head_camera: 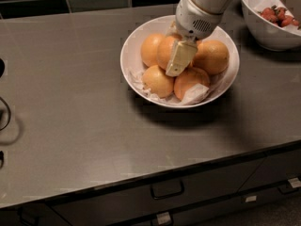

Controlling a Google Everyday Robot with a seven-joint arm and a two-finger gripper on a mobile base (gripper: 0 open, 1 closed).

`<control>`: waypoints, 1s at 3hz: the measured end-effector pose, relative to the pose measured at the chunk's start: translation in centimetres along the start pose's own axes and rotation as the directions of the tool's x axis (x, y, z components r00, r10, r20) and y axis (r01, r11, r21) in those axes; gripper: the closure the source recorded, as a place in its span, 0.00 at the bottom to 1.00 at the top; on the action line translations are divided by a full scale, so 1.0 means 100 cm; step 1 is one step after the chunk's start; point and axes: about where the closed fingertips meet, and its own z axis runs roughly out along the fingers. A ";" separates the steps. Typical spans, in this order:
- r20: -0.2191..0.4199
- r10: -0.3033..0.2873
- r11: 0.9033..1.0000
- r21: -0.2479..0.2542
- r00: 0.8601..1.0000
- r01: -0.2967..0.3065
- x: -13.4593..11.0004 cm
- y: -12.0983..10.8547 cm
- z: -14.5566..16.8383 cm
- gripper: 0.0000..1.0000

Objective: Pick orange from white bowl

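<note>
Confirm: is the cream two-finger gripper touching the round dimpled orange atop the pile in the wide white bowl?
Cannot tell. Camera view: the gripper, down inside the white bowl, overlaps the orange, but from above neither contact nor gap shows.

Lighting dim and warm, from above and behind; white bowl [128, 55] throws a soft shadow forward onto the counter [70, 107]; gripper [175, 66], over the bowl's oranges [214, 56], well lit; dull sheen across counter; drawers [117, 204] dark.
</note>
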 end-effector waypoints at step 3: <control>-0.004 0.013 1.000 -0.003 1.000 -0.013 0.003 -0.001 0.006 0.76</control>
